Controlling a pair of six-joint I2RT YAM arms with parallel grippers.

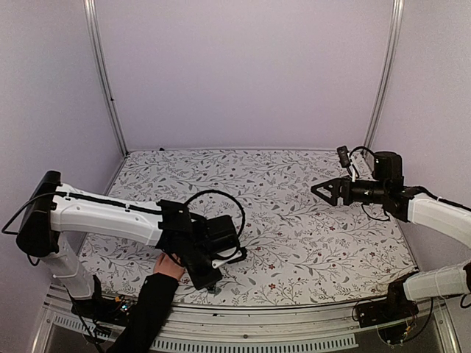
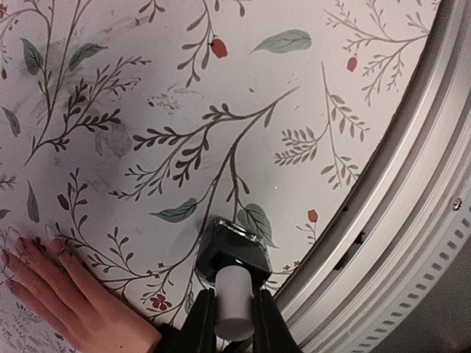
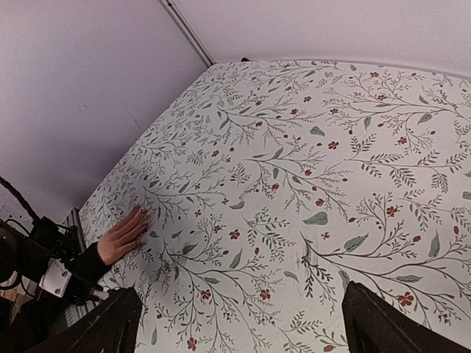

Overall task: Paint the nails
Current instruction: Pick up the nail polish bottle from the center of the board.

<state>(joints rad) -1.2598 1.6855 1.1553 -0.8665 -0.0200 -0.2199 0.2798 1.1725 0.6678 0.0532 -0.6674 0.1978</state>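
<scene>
A light-skinned hand [image 2: 70, 298] in a black sleeve lies flat on the floral table with its fingers spread. The nails [image 2: 57, 245] are tiny and look dark reddish. Right of the hand stands a small dark bottle [image 2: 234, 250] with a white cap [image 2: 235, 298]. My left gripper [image 2: 235, 307] is shut on that cap, one black finger on each side. From above, the left gripper [image 1: 208, 279] is low at the table's front edge, beside the hand [image 1: 169, 265]. My right gripper [image 1: 324, 190] hangs open and empty over the right side, far from the hand [image 3: 121, 235].
The table's metal front rail [image 2: 401, 213] runs just right of the bottle. A black cable loop [image 1: 221, 197] arches over the left wrist. The right gripper's black fingers [image 3: 99, 323] frame the bottom of its view. Pale walls enclose the back and sides.
</scene>
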